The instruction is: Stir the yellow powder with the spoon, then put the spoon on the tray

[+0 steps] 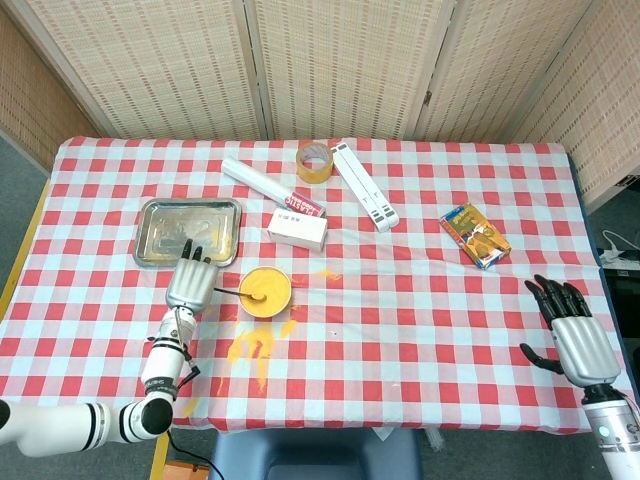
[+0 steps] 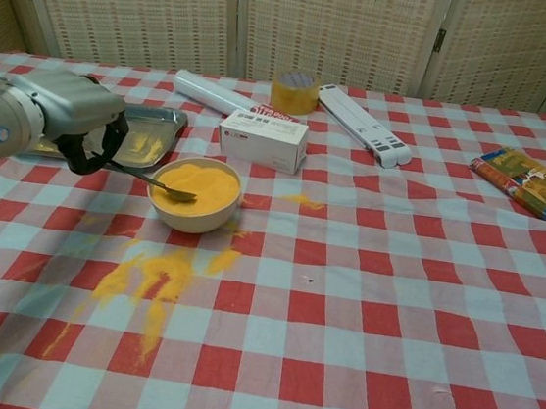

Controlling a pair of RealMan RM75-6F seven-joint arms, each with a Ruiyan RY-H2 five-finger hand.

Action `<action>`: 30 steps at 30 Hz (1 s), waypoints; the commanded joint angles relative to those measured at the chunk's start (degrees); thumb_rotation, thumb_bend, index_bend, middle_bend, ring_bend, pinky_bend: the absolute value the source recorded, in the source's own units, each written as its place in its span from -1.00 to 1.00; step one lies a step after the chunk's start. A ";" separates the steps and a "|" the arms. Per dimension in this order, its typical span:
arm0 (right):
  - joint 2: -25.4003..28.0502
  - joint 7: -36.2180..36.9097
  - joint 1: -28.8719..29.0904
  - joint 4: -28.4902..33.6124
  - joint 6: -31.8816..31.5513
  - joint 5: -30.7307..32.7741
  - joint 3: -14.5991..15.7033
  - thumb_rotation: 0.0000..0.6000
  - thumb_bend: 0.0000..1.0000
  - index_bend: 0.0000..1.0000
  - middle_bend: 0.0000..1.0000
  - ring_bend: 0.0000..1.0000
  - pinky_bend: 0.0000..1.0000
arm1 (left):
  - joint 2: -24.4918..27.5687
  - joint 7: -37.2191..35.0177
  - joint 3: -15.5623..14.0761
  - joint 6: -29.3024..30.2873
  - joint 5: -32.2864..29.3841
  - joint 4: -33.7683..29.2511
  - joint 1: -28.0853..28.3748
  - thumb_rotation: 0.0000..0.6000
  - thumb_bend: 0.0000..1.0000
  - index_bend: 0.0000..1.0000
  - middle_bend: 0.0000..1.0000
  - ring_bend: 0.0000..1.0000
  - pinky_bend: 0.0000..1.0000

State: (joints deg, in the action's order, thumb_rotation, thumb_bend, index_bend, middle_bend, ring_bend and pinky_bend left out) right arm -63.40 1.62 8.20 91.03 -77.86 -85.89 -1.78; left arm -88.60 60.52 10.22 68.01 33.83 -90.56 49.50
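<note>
A cream bowl (image 1: 265,291) (image 2: 194,196) of yellow powder sits on the checked cloth, left of centre. My left hand (image 1: 188,284) (image 2: 61,116) is just left of the bowl and holds a metal spoon (image 1: 240,294) (image 2: 152,183) by its handle. The spoon's tip lies in the powder at the bowl's near left side. The steel tray (image 1: 188,232) (image 2: 153,134) lies behind the left hand. My right hand (image 1: 577,333) hovers off the table's right front corner, fingers spread, holding nothing; the chest view does not show it.
Spilled yellow powder (image 1: 255,345) (image 2: 151,279) streaks the cloth in front of the bowl. Behind the bowl lie a white box (image 1: 297,229), a white tube (image 1: 270,186), a tape roll (image 1: 315,161) and a white folded stand (image 1: 364,186). A colourful box (image 1: 474,235) lies at right.
</note>
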 commanded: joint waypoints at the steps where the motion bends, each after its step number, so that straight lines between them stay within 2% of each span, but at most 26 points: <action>1: -0.08 -0.13 0.06 -0.06 0.12 0.26 -0.11 1.00 -0.65 -1.00 -1.00 -1.00 -1.00 | -0.21 -0.98 0.38 -0.84 -0.26 1.52 0.48 1.00 0.49 0.74 -0.27 -0.76 -1.00; 9: -0.31 -0.45 0.21 -0.38 0.47 1.18 -0.51 1.00 -0.65 -1.00 -1.00 -1.00 -1.00 | -0.22 -3.81 1.72 -2.87 -1.35 5.04 1.23 1.00 0.48 0.74 -0.26 -0.76 -1.00; 20: -0.14 -0.51 0.03 -0.21 0.19 1.34 -0.55 1.00 -0.65 -1.00 -1.00 -1.00 -1.00 | 1.68 -5.17 2.22 -2.12 -0.81 1.28 2.07 1.00 0.49 0.74 -0.26 -0.76 -1.00; 30: -0.30 -0.61 0.20 -0.54 0.53 2.13 -0.95 1.00 -0.65 -1.00 -1.00 -1.00 -1.00 | -0.02 -6.45 1.47 -4.68 -1.59 6.94 3.14 1.00 0.48 0.74 -0.26 -0.75 -1.00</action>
State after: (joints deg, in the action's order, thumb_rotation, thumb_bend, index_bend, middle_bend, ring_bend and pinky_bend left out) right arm -63.66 1.04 8.36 90.52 -77.37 -83.79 -2.71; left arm -88.41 54.17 11.94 63.63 32.38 -83.98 52.51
